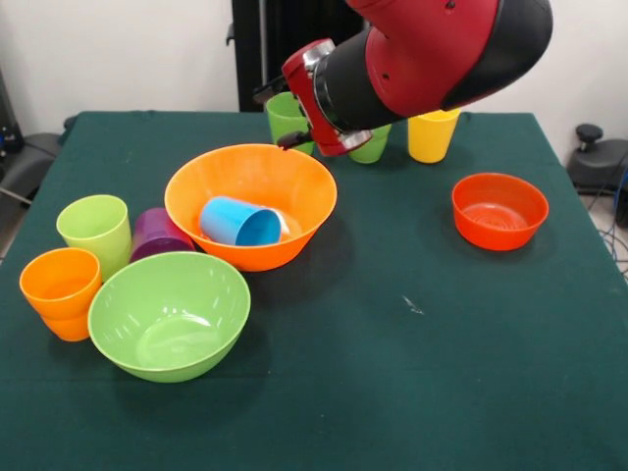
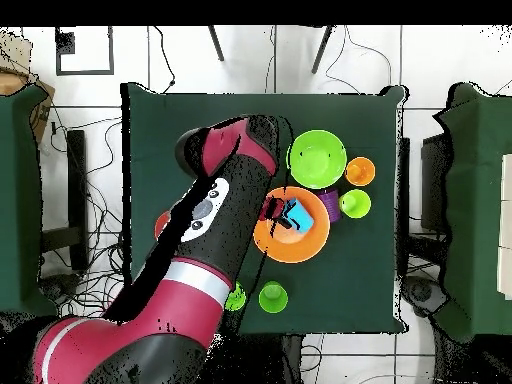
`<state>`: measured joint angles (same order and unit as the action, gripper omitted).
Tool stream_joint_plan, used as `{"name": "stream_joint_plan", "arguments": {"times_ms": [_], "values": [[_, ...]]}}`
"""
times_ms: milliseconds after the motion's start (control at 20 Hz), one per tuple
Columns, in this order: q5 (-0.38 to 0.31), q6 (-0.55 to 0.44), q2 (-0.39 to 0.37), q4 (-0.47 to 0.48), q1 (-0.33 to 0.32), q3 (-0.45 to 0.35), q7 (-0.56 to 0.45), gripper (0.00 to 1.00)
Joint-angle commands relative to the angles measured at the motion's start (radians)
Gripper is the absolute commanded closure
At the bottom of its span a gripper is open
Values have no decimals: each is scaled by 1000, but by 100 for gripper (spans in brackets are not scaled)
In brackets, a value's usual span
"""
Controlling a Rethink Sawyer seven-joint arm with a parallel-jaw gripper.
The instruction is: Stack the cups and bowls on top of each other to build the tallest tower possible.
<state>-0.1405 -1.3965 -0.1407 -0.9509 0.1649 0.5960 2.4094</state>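
A large orange bowl (image 1: 247,257) stands left of centre with a blue cup (image 1: 240,222) lying on its side inside it. My gripper (image 1: 289,137) hangs over the bowl's far rim, above the blue cup. In the overhead view the gripper (image 2: 275,212) is beside the blue cup (image 2: 298,213) over the orange bowl (image 2: 300,255). A large lime bowl (image 1: 169,314) sits in front, empty. A lime cup (image 1: 95,231), a purple cup (image 1: 157,234) on its side and an orange cup (image 1: 61,289) are left of the bowls. A small red-orange bowl (image 1: 499,210) sits at the right.
A yellow cup (image 1: 432,135) and two darker green cups (image 1: 287,118) (image 1: 371,145) stand at the table's far edge, partly behind the arm (image 1: 432,49). The green tablecloth (image 1: 412,373) covers the whole table.
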Motion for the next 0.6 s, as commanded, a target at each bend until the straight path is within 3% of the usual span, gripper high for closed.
{"name": "stream_joint_plan", "arguments": {"times_ms": [50,600], "values": [[57,85,54,63,-21,-161,77,0],[78,48,88,130,-21,-146,72,0]]}}
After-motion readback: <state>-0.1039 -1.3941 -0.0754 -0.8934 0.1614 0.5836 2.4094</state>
